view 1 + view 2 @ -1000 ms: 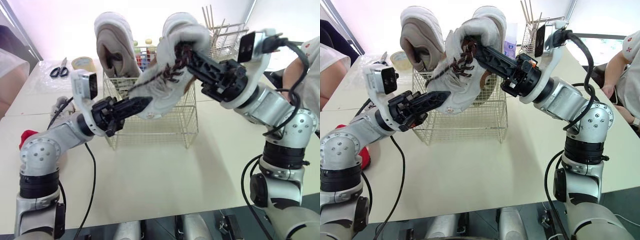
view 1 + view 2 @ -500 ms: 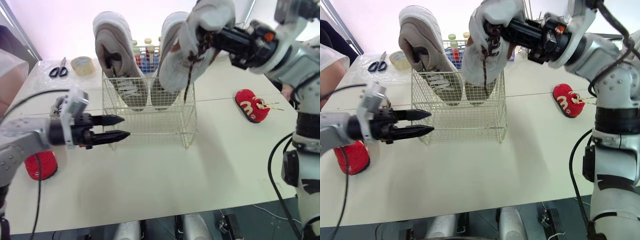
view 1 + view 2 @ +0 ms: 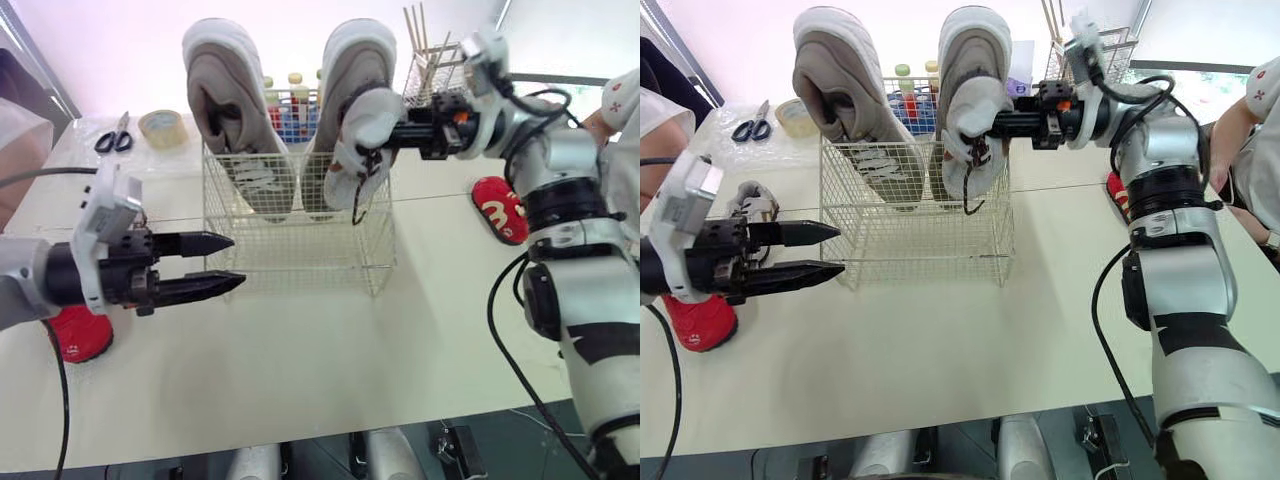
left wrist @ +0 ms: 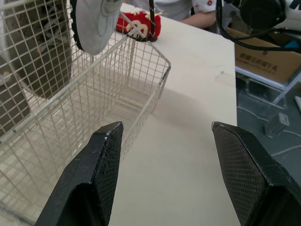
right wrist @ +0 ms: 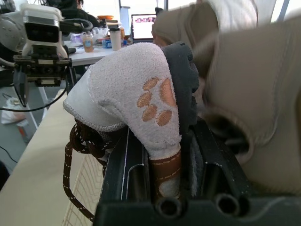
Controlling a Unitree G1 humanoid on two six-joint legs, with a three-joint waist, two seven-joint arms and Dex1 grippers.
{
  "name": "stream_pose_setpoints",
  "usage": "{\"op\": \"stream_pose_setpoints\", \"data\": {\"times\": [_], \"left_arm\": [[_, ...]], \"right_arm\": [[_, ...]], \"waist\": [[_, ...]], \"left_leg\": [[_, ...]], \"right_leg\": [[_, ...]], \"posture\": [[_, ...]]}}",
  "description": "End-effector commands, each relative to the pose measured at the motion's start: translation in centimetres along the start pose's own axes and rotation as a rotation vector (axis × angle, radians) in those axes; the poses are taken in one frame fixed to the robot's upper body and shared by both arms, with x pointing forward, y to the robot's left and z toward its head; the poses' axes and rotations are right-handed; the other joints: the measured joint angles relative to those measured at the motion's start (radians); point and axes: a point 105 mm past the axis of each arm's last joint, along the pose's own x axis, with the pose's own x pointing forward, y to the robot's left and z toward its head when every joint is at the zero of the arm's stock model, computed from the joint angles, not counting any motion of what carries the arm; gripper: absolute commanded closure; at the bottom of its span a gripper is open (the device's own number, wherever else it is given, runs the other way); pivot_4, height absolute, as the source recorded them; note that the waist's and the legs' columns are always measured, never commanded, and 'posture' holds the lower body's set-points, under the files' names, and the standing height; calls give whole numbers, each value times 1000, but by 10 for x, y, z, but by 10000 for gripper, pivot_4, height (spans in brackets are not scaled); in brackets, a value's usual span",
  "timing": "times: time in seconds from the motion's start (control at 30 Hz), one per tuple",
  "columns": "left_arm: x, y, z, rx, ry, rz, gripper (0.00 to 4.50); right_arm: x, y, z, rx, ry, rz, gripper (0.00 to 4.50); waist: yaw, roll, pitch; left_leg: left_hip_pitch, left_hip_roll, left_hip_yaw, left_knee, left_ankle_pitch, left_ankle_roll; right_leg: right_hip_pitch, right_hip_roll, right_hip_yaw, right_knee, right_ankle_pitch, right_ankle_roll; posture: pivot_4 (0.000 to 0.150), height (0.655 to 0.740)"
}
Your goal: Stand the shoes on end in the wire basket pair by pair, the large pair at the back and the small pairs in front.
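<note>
Table (image 3: 300, 360): pale top.
Scissors (image 3: 110, 133): black handles, lying flat at 10 o'clock.
Tape roll (image 3: 160, 127): lying flat, just beside the scissors at their 3 o'clock.
Bottles (image 3: 290, 105): upright cluster with coloured caps, 12 o'clock.
Wire rack (image 3: 428, 78): holds upright sticks, 1 o'clock.
Person's arm (image 3: 1240, 135): white sleeve, 3 o'clock edge.
Cardboard box (image 4: 263, 54): off the table.

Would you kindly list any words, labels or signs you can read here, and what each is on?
No text can be read outright.
Orange paw print, no lettering, on the small white shoe.
White mark, too partial to read, on the red slipper.
Printed line, too blurred to read, on the cardboard box.
</note>
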Motion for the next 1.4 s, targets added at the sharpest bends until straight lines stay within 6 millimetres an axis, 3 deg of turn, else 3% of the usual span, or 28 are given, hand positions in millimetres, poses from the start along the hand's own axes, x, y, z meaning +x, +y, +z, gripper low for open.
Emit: {"op": "stream_pose_setpoints", "data": {"times": [0.03,0.27,0.53,0.77,1.1,1.23,1.3,1.4], "left_arm": [[-4,1,6,28,-30,32,14310],[0,5,3,22,-32,45,14310],[2,11,1,15,-38,49,14011],[4,16,-3,12,-37,52,14011],[-6,21,-2,-16,-54,97,14011],[-46,60,10,-105,-169,337,1018],[-77,87,12,-108,-200,527,413],[-127,124,15,-134,-246,781,413]], "right_arm": [[0,0,-2,9,-40,0,39763],[5,3,-22,55,-48,-2,39763],[2,4,-23,19,-30,-49,447],[-10,9,-22,-15,8,-77,157],[-44,27,4,-23,31,-198,157],[-69,33,32,-79,40,-301,0],[-70,38,55,-117,-10,-311,0],[-52,59,88,-138,-114,-189,0]], "waist": [[1,0,0],[-1,0,0],[-1,0,0],[2,0,0],[3,0,0],[3,0,0],[0,0,0],[-6,0,0]], "left_leg": [[0,0,0,0,1,-1],[0,0,0,0,2,-3],[1,0,0,1,2,-3],[1,-1,0,1,2,-3],[1,-1,0,1,0,0],[1,0,-1,1,0,0],[2,-1,-1,1,0,0],[3,-1,1,0,0,0]], "right_leg": [[0,0,0,0,0,0],[0,0,0,1,0,0],[0,0,0,2,0,0],[1,0,0,2,0,0],[0,0,0,2,0,0],[0,0,0,3,0,0],[0,0,-1,3,0,0],[0,2,0,3,0,0]], "posture": [[1500,7400],[1500,7400],[1500,7400],[1500,7400],[1500,7400],[1500,7400],[1500,7400],[1500,7400]]}}
